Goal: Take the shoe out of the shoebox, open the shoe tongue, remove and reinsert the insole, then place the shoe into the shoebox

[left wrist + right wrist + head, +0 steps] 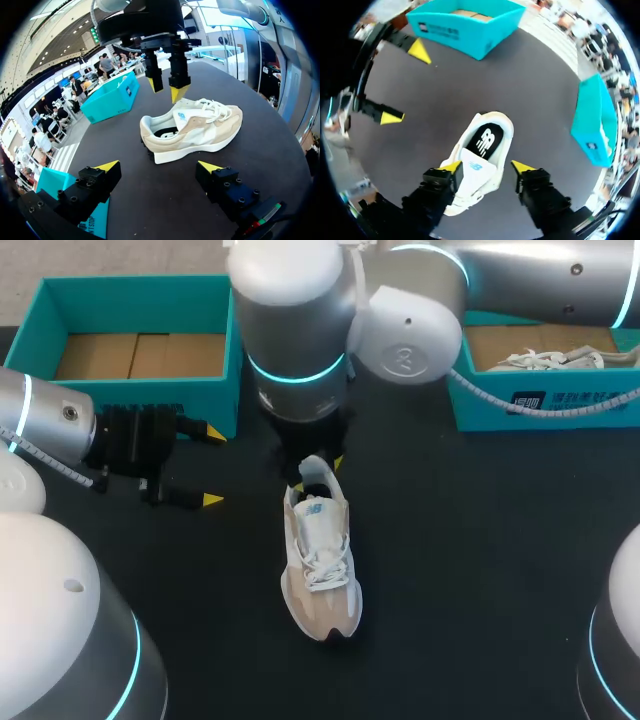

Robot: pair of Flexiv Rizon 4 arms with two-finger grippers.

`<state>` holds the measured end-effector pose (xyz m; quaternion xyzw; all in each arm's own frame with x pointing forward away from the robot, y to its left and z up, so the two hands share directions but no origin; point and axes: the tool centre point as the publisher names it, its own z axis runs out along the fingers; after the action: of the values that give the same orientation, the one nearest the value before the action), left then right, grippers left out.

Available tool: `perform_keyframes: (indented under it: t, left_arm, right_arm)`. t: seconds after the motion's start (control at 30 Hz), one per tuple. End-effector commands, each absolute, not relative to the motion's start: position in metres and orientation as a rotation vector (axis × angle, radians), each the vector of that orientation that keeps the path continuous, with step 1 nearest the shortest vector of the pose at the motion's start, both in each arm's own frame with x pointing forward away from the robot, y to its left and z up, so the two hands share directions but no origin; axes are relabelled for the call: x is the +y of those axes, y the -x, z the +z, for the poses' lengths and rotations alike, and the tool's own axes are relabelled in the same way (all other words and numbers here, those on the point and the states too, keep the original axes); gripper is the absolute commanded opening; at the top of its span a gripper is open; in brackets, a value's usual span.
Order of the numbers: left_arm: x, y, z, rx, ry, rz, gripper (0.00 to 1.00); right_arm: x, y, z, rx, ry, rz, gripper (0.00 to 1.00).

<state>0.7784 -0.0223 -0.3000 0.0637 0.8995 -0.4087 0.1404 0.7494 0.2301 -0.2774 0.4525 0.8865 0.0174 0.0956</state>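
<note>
Right gripper (487,166) hangs over the heel end of the shoe (325,605), fingers spread, yellow tips either side of the collar opening, nothing pinched. One tip sits right by the upstanding tongue (480,172); can't tell if it touches. The right arm (540,280) comes in from the far right corner & reaches past the middle. Left gripper (159,166) is spread wide too, holding nothing. It hangs above the bench w/ fingers slanting down, apart from the shoe & aimed at its side. Shoe is outside both boxes, upright on its sole approx mid-bench (470,540). Its long axis runs near-to-far, toe twd the robot's side, heel twd the boxes. Upper is beige & white w/ white laces (322,562), and the black insole (487,140) sits inside. Bench top is plain black, matte. Two open-topped teal boxes stand along the far edge. The left shoebox (140,292) shows brown cardboard inside. The right shoebox (490,405), partly behind the right arm, has a second shoe (545,360) in it, pale w/ laces. Writing: white logo on the insole, small blue logo on the tongue, and a label (575,400) w/ white print on the right shoebox's front wall.
</note>
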Motion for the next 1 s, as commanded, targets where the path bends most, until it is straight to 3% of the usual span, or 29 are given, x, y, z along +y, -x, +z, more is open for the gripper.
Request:
perform_keyframes:
  t: [0.03,0.13,0.3,0.63,1.0]
  left_arm:
    - [-0.022,-0.778,-0.299,2.601,-0.184,-1.176,1.00]
    - [-0.022,-0.778,-0.299,2.601,-0.184,-1.176,1.00]
    - [-0.022,-0.778,-0.299,2.601,-0.184,-1.176,1.00]
    - [-0.022,-0.778,-0.299,2.601,-0.184,-1.176,1.00]
    - [-0.022,-0.778,-0.299,2.601,-0.184,-1.176,1.00]
  right_arm:
    - [0.235,-0.746,-0.278,2.653,-1.167,0.030,1.00]
    - [0.235,-0.746,-0.278,2.653,-1.167,0.030,1.00]
    - [0.248,-0.762,-0.293,2.871,-0.625,0.178,1.00]
    - [0.235,-0.800,-0.291,2.864,0.054,-0.007,1.00]
    - [0.236,-0.827,-0.337,2.867,0.149,-0.155,1.00]
